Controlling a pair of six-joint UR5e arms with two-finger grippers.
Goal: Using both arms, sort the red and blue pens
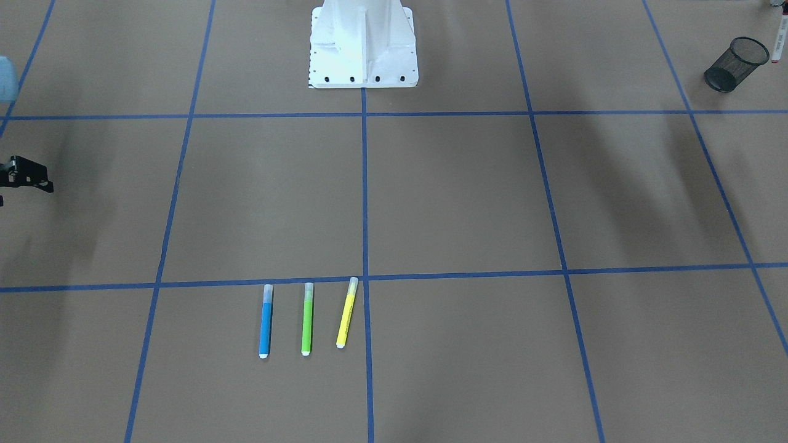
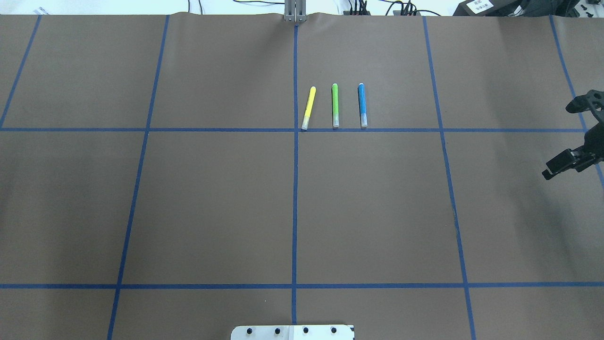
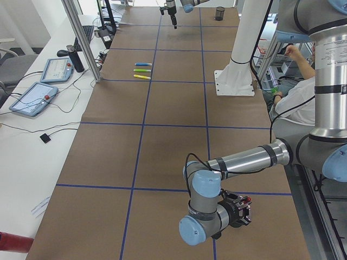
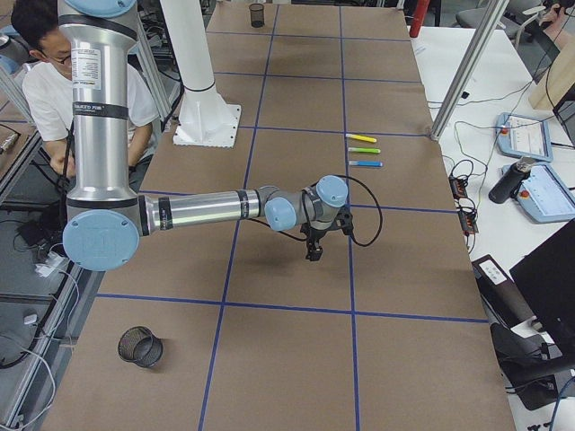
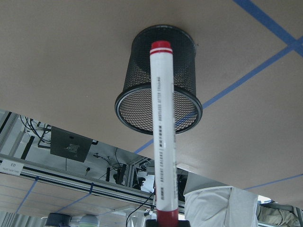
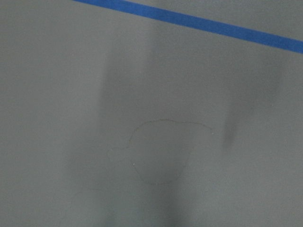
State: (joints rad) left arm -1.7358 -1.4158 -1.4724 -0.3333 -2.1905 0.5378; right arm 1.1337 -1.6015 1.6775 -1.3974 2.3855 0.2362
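The red pen (image 5: 162, 132), white-barrelled with a red cap, is held upright in my left gripper (image 5: 166, 223), which is shut on its upper end. Its cap hangs just above the black mesh cup (image 5: 137, 71) that stands at the robot's left near its base. The pen's end (image 1: 779, 43) also shows beside that cup (image 1: 735, 64). The blue pen (image 2: 362, 105) lies on the brown table, far side, just right of centre, untouched. My right gripper (image 2: 557, 141) hovers open and empty at the table's right edge, well away from the pens.
A green marker (image 2: 335, 105) and a yellow marker (image 2: 308, 107) lie beside the blue pen. The white pedestal (image 1: 363, 46) stands at the near middle. A second mesh cup (image 4: 139, 347) stands at the robot's right. A person (image 4: 54, 81) sits behind the robot.
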